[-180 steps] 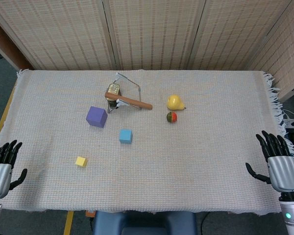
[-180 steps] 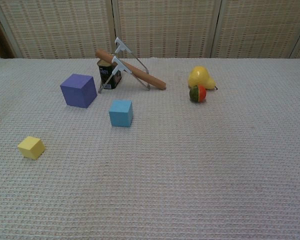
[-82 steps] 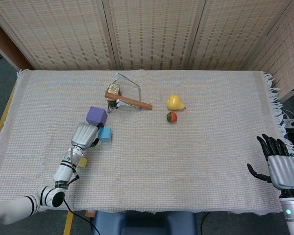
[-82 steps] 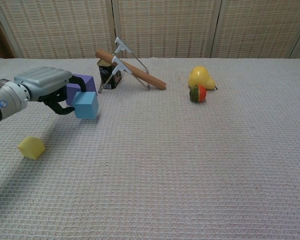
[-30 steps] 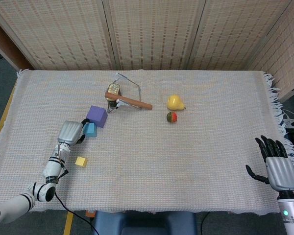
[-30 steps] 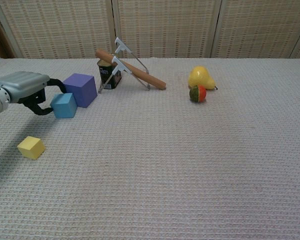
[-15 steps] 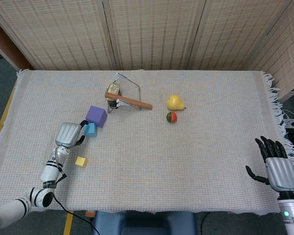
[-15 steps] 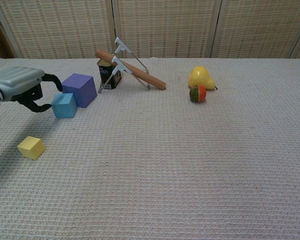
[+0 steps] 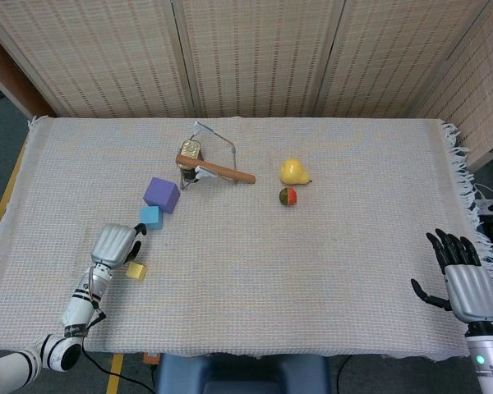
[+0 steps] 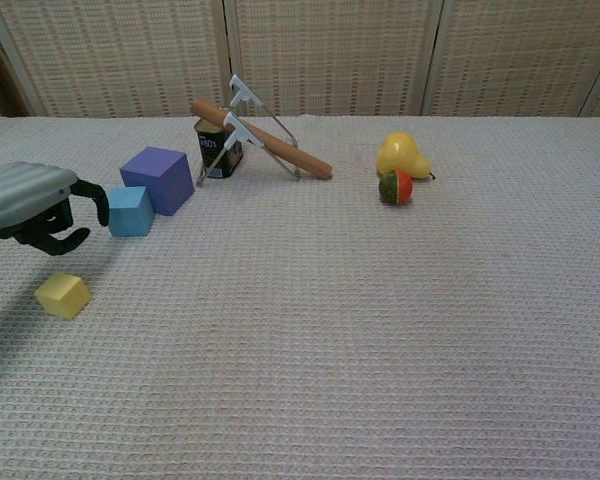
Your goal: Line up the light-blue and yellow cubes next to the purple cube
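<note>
Roughly halfway through, judging by the layout: light-blue cube point(image 10: 131, 211) set down against the near-left corner of the purple cube point(image 10: 159, 180), touching or very nearly so, forming the start of a diagonal row. Left hand point(image 10: 32, 205) released, holding nothing, fingers loosely curled with a gap between them, hovering just left of the light-blue cube and just above and behind the yellow cube point(image 10: 63, 295). Yellow cube apart from the other two, lying on the woven cloth point(image 10: 380, 330) right below the left hand, not yet in line. Right hand point(image 9: 463, 279) spread wide and idle at the far right edge, well away from everything. Remaining, by this reading: lower onto the yellow cube, grasp it, and place it beside the light-blue cube to extend the row.
</note>
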Available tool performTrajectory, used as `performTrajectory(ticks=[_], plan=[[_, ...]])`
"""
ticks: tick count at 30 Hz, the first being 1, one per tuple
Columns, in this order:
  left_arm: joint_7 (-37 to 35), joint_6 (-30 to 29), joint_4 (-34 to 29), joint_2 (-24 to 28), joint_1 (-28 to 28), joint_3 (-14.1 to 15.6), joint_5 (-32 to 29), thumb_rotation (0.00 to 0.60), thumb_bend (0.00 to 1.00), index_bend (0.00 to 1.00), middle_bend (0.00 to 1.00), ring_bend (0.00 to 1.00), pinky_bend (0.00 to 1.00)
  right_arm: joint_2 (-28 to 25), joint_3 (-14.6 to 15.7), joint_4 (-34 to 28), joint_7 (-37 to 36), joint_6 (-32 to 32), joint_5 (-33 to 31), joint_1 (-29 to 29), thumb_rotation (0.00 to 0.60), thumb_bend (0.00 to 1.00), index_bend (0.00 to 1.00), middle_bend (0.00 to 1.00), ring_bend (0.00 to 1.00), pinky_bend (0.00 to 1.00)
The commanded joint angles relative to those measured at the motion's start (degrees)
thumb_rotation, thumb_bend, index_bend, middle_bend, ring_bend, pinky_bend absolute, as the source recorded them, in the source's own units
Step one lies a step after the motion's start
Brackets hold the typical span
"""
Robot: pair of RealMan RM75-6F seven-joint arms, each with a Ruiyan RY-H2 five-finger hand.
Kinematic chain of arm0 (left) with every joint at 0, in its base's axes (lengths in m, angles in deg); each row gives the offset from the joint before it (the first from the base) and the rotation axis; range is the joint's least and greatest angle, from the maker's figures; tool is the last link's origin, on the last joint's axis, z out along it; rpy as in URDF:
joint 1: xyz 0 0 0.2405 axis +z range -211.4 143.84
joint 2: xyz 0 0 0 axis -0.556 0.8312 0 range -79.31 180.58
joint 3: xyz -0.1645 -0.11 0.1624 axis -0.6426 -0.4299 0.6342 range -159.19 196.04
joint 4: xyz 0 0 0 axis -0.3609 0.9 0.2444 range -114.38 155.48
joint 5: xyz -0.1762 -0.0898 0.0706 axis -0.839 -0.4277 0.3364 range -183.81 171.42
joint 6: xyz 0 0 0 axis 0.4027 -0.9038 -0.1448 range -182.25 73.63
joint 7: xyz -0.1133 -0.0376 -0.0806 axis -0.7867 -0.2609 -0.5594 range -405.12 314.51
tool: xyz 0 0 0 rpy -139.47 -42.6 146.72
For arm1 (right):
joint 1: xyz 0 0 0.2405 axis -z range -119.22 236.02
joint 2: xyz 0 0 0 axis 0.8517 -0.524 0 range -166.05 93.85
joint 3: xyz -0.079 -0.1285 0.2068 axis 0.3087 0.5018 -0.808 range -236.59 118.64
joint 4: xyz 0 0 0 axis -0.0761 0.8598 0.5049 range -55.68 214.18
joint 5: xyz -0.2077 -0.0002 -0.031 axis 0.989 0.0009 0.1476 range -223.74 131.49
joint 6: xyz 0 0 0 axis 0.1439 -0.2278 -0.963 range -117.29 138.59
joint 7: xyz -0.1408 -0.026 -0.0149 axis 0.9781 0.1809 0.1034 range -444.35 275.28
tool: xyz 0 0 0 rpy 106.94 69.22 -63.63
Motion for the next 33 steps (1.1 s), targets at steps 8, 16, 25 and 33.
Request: performTrajectory(ticks=[8,16,25,33], plan=[[1.7,4.3,1.0,-0.5,-0.5,-0.1,-2.6,0.6,0.63,0.28,1.0,1.0,1.0,0.0,-0.1,0.1,0.1,0.1,-0.4,0.0,0.336,0.1,0.0,0.0,0.0,0.0],[1.0,5.8,2.6,-1.4,-0.8,-0.7,-3.5,0.6,0.63,0.23,1.0,1.0,1.0,0.1,-0.2,0.1,0.4,0.6,-0.9,-0.1,0.336,0.1,0.0,0.0,0.0,0.0],[0.3,6.9,4.8,-2.0,-1.2,-1.4,-4.1,0.6,0.63,0.24,1.0,1.0,1.0,0.0,-0.3,0.0,0.6,1.0,-1.4,-0.3,0.336,0.1,0.0,0.0,0.0,0.0],[-0.2,7.2,6.9,-2.6,-1.4,-2.2,-4.7,0.6,0.63,0.25,1.0,1.0,1.0,0.0,-0.3,-0.1,0.8,1.3,-1.7,-0.4,0.337,0.1,0.0,0.0,0.0,0.0]])
